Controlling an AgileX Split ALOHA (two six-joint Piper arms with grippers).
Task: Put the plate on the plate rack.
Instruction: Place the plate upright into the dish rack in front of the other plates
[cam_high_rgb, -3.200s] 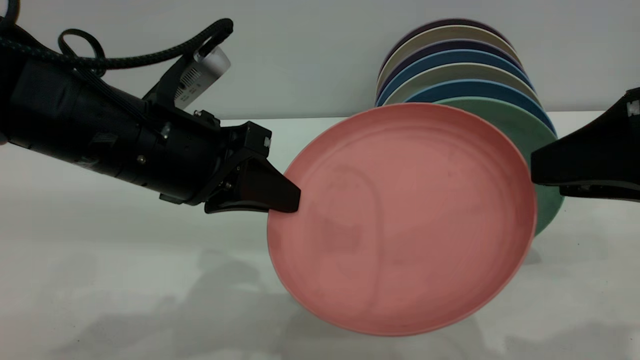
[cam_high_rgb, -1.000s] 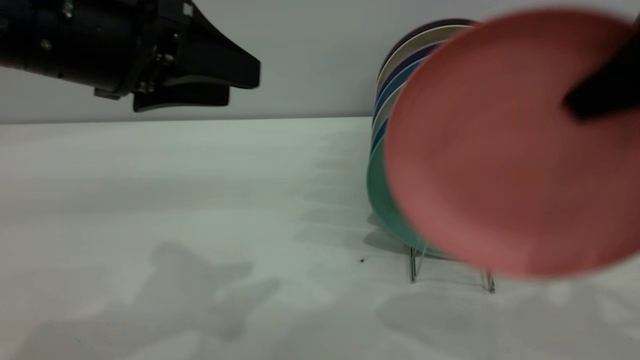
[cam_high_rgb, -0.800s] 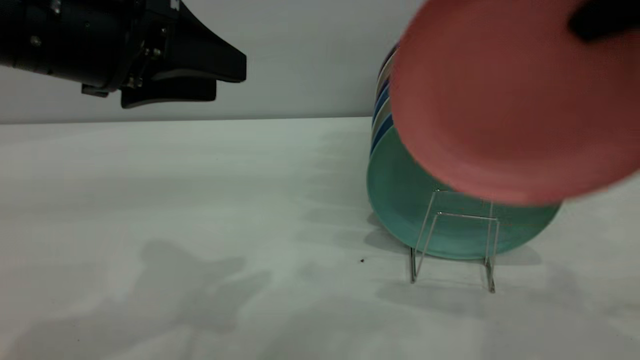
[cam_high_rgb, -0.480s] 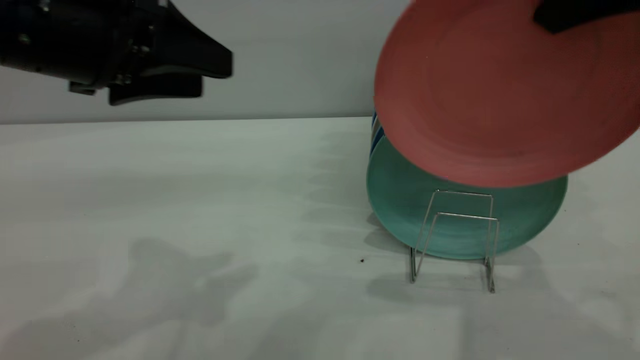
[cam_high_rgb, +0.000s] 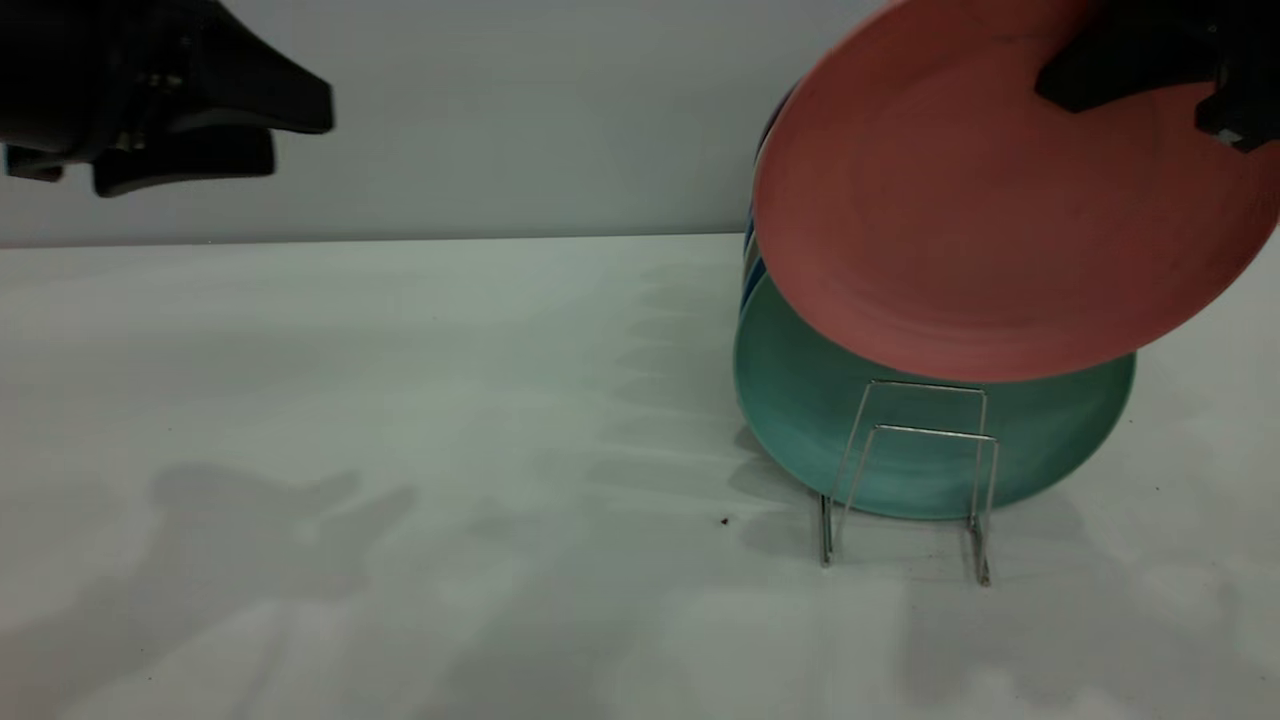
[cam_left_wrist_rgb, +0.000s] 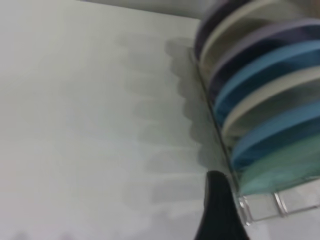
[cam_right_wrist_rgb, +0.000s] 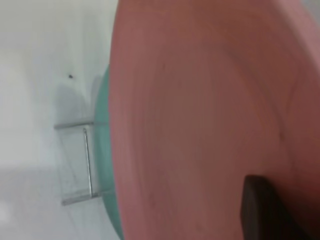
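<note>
The salmon-pink plate (cam_high_rgb: 960, 220) hangs tilted in the air at the upper right, above the wire plate rack (cam_high_rgb: 978, 500) and in front of the teal-green plate (cam_high_rgb: 800, 420). My right gripper (cam_high_rgb: 1060, 85) is shut on the plate's upper rim. In the right wrist view the plate (cam_right_wrist_rgb: 200, 125) fills the middle and right of the frame, with one finger (cam_right_wrist_rgb: 255, 200) lying on it. The rack's front loops (cam_right_wrist_rgb: 87, 160) stand empty. My left gripper (cam_high_rgb: 300, 135) is open and empty, high at the far left.
Behind the teal-green plate, several blue, beige and dark plates (cam_left_wrist_rgb: 260, 90) stand on edge in the rack, which reaches toward the back wall. A white table (cam_high_rgb: 400, 400) spreads to the left of the rack.
The right gripper has lifted the pink plate from in front of the rack to above it, uncovering the front loops. The left gripper has drawn back to the left.
</note>
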